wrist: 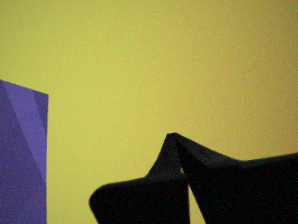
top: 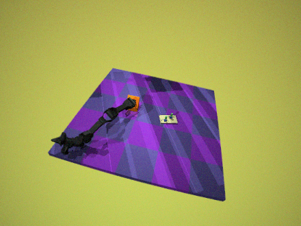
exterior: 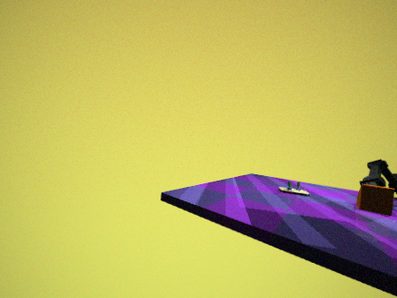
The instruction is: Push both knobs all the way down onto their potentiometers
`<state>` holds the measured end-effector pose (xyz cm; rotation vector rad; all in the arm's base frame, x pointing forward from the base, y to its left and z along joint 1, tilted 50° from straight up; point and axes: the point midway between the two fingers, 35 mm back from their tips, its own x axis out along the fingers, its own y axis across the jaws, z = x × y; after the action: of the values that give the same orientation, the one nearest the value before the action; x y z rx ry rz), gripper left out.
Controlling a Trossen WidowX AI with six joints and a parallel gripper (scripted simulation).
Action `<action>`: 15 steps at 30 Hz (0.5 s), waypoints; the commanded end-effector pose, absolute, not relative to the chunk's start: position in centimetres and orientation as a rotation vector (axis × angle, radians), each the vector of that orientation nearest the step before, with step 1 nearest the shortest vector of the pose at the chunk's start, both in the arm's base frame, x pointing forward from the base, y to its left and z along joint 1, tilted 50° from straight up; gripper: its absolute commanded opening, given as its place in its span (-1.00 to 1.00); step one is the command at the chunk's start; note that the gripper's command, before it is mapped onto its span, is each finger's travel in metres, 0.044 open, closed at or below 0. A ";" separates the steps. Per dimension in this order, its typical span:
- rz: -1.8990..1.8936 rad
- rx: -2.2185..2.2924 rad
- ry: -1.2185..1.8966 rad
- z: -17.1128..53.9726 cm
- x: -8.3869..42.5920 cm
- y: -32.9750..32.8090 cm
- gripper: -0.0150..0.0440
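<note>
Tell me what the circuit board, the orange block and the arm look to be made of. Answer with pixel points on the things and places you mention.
Circuit board (top: 174, 121) (exterior: 287, 190): perhaps matte laminate or plastic; thin, flat, cream, no sheen.
Orange block (top: 131, 97) (exterior: 377, 200): possibly painted wood or plastic; even colour, flat faces.
Arm (top: 97, 127) (exterior: 373, 172): dark plastic or coated metal, which one unclear; near-black, little shine.

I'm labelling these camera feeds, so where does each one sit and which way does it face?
Top: high above the table, looking down at a slant; shows the arm, with its gripper at lower left.
Exterior: off to one side, slightly above the tabletop, looking across it; shows only part of the arm, at right.
Wrist: behind the fingers, looking past their tips and a table corner; shows the fingers.
Top and exterior share the circuit board and orange block.
</note>
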<state>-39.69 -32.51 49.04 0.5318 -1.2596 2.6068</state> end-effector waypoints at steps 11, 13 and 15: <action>2.850 0.765 -1.147 51.9 -32.8 -36.0 -0.49; 2.886 0.801 -1.136 52.2 -31.6 -36.6 -0.49; 2.926 0.844 -1.133 52.6 -30.1 -37.3 -0.49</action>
<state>-31.93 -36.66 51.92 0.7851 -1.1495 2.8764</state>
